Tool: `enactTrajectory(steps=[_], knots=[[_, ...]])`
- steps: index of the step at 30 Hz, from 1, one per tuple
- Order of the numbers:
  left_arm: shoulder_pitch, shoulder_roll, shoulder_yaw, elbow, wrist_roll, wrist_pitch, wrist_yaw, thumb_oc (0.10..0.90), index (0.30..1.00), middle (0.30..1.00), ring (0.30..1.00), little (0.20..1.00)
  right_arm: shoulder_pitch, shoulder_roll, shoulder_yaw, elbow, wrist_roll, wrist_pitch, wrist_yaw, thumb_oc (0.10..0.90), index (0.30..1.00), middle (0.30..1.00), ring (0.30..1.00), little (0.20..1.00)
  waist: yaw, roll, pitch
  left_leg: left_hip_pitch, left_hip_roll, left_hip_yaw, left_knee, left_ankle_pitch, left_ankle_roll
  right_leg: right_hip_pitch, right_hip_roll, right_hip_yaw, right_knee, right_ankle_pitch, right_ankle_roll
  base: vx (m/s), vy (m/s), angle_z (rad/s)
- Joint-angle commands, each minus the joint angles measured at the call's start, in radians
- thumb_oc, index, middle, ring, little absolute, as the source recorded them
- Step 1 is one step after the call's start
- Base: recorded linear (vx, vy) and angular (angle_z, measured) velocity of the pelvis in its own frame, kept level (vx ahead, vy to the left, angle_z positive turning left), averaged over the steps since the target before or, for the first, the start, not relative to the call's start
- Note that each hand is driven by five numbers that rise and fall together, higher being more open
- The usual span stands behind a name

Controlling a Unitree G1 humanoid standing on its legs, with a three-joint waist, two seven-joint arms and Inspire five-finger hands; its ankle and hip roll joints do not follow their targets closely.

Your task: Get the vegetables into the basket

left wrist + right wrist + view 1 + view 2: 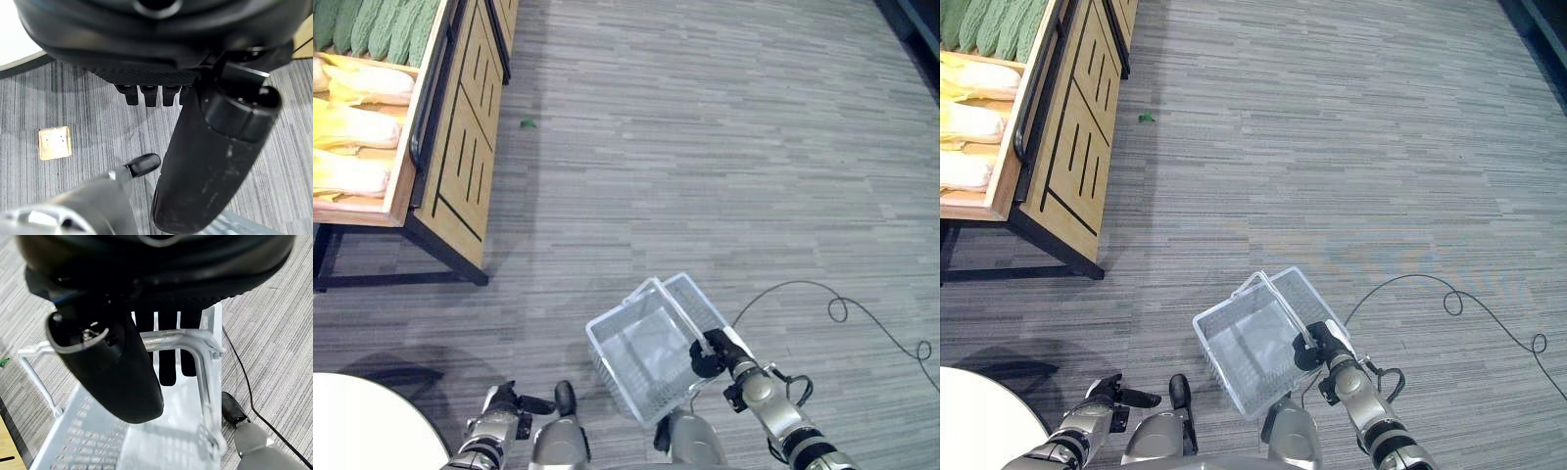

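A white plastic basket [641, 354] hangs low in front of me, tilted, with nothing showing inside it. My right hand [709, 355] is shut on its handle [168, 340], fingers [167, 367] curled over the bar and the thumb under it. The vegetables lie in a wooden display stand [460, 147] at the far left: green knobbly ones [372, 24] in the back bin and pale yellow ones [352, 127] in front of them. My left hand [507, 401] hangs low at the left, far from the stand, fingers relaxed and holding nothing.
A small green scrap [527, 123] lies on the grey floor beside the stand. A white round table [362, 421] edges in at the lower left. A brass floor plate [55, 143] sits in the floor under my left hand.
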Motion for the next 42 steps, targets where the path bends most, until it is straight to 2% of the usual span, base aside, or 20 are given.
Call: enactTrajectory(steps=[1, 4, 5, 10, 16, 23, 31, 35, 40, 42], knots=[[0.014, 0.001, -0.024, 0.013, 0.039, 0.003, 0.007, 0.900, 1.000, 1.000, 1.000, 1.000, -0.025, -0.057, -0.028, -0.077, -0.025, -0.048, -0.029, 0.400, 0.300, 0.300, 0.300, 0.300, 0.007, 0.018, -0.042, -0.049, 0.004, -0.037, 0.062, -0.051, -0.010, 0.012, -0.008, 0.037, 0.065, -0.078, 0.077, 0.01, -0.015, -0.09], [0.014, -0.010, -0.029, 0.008, 0.040, 0.002, 0.006, 0.900, 1.000, 1.000, 1.000, 1.000, -0.022, -0.059, -0.030, -0.075, -0.030, -0.044, -0.032, 0.400, 0.300, 0.300, 0.300, 0.300, 0.007, 0.024, -0.048, -0.041, 0.005, -0.042, 0.066, -0.051, -0.014, 0.035, -0.013, 0.020, 0.053, -0.100, 0.072, 0.01, -0.040, 0.00], [0.012, -0.017, -0.046, 0.012, 0.049, 0.003, -0.002, 0.900, 1.000, 1.000, 1.000, 1.000, -0.017, -0.057, -0.033, -0.053, -0.029, -0.039, -0.034, 0.400, 0.300, 0.300, 0.300, 0.300, 0.000, 0.036, -0.055, -0.040, 0.003, -0.062, 0.063, -0.046, -0.019, 0.054, -0.013, 0.013, 0.047, -0.126, 0.063, 0.01, -0.059, 0.08], [0.019, -0.031, -0.067, 0.033, 0.082, 0.003, -0.016, 0.900, 1.000, 1.000, 1.000, 1.000, 0.004, -0.036, -0.040, 0.033, -0.008, -0.032, -0.039, 0.400, 0.300, 0.300, 0.300, 0.300, -0.016, 0.058, -0.085, -0.016, -0.002, -0.073, 0.043, -0.042, -0.024, 0.079, -0.018, -0.008, 0.027, -0.133, 0.059, 0.01, -0.041, 0.23], [0.020, -0.035, -0.075, 0.067, 0.095, -0.016, -0.007, 0.900, 1.000, 1.000, 1.000, 1.000, 0.019, 0.003, -0.094, 0.206, 0.099, -0.036, -0.076, 0.400, 0.300, 0.300, 0.300, 0.300, -0.036, 0.069, -0.088, 0.003, 0.004, -0.065, 0.048, -0.049, -0.023, 0.077, -0.011, 0.021, 0.048, -0.144, 0.054, 0.00, 0.000, -0.07], [0.015, -0.025, -0.072, 0.112, 0.102, -0.020, -0.016, 0.900, 1.000, 1.000, 1.000, 1.000, 0.008, -0.023, -0.177, 0.465, 0.159, -0.031, -0.098, 0.400, 0.300, 0.300, 0.300, 0.300, -0.051, 0.078, -0.105, 0.020, 0.011, -0.056, 0.011, -0.029, -0.034, 0.083, 0.005, 0.026, 0.018, -0.140, 0.050, 0.01, -0.038, -0.06], [0.006, -0.047, -0.082, 0.121, 0.087, -0.018, -0.009, 0.900, 1.000, 1.000, 1.000, 1.000, 0.001, 0.012, -0.189, 0.521, 0.198, -0.033, -0.101, 0.400, 0.300, 0.300, 0.300, 0.300, -0.059, 0.077, -0.106, 0.013, -0.004, -0.064, 0.028, -0.047, -0.025, 0.091, -0.007, 0.030, 0.014, -0.134, 0.057, 0.01, 0.034, 0.00], [0.002, -0.049, -0.096, 0.114, 0.094, -0.022, -0.008, 0.900, 1.000, 1.000, 1.000, 1.000, 0.001, 0.020, -0.203, 0.512, 0.233, -0.036, -0.101, 0.400, 0.300, 0.300, 0.300, 0.300, -0.061, 0.071, -0.098, -0.003, -0.019, -0.063, 0.064, -0.073, -0.011, 0.077, -0.024, 0.049, 0.045, -0.131, 0.064, 0.01, 0.082, -0.01], [-0.010, -0.039, -0.109, 0.089, 0.099, -0.019, -0.012, 0.900, 1.000, 1.000, 1.000, 1.000, -0.004, 0.019, -0.201, 0.487, 0.231, -0.033, -0.099, 0.400, 0.300, 0.300, 0.300, 0.300, -0.064, 0.074, -0.060, 0.002, -0.040, -0.054, 0.066, -0.097, 0.024, -0.016, -0.056, 0.088, 0.230, -0.087, 0.087, 0.00, 0.128, -0.04], [-0.015, -0.036, -0.107, 0.089, 0.096, -0.020, -0.012, 0.900, 1.000, 1.000, 1.000, 1.000, -0.012, 0.023, -0.195, 0.483, 0.228, -0.032, -0.096, 0.400, 0.300, 0.300, 0.300, 0.300, -0.062, 0.077, -0.040, 0.019, -0.038, -0.044, 0.065, -0.104, 0.030, -0.038, -0.057, 0.084, 0.284, -0.071, 0.087, 0.06, 0.075, -0.13]])
